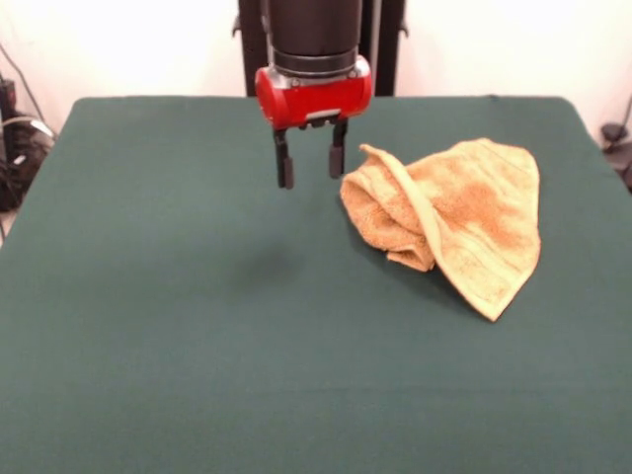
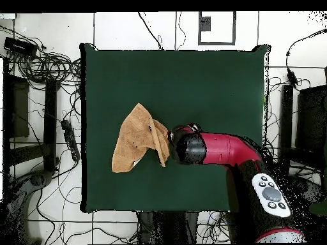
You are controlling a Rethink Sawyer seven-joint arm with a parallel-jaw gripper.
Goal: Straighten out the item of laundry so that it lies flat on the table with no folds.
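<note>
Green cloth covers the table (image 1: pixel 148 375), and its near half shows us only bare fabric. Farther back, right of centre in the front view, we see the orange-tan towel (image 1: pixel 464 222) lying crumpled, one side folded over itself in a thick roll and a corner pointing toward us. Just beside its rolled edge, the gripper (image 1: pixel 310 158) hangs above the table, fingers (image 1: pixel 284 163) spread apart, holding nothing.

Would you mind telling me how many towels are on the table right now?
1: the towel lies crumpled on the table, just beside the open hand. None appears hidden.
</note>
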